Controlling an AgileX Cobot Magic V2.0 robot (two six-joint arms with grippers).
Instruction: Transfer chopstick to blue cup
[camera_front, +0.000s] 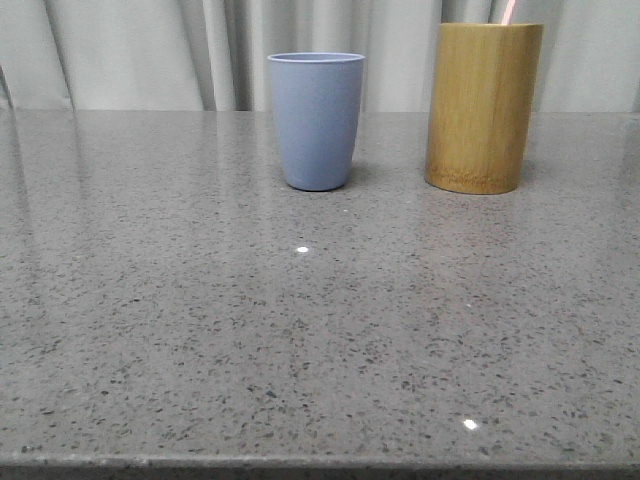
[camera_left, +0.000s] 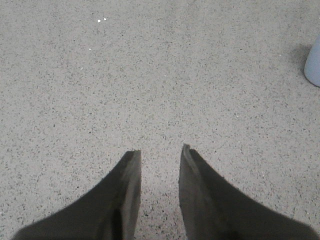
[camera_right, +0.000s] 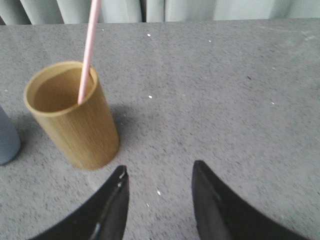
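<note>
The task sits at its very start: the chopstick (camera_right: 89, 47) is not yet grasped. It stands tilted inside the bamboo cup (camera_front: 484, 106), its lower end resting in the cup and its upper part rising well above the rim; in the front view only a short pink tip shows over the rim. The blue cup (camera_front: 316, 120) stands upright just to the left of the bamboo cup, apart from it, on the grey table (camera_front: 300, 340).

The right gripper (camera_right: 159, 172) hovers over bare table near the bamboo cup, fingers spread and holding nothing. The left gripper (camera_left: 161, 151) hangs over bare table with a narrower gap, also holding nothing.

The next move likely falls to the right gripper: rise to the exposed shaft above the rim, straddle it, and close before lifting straight out.
</note>
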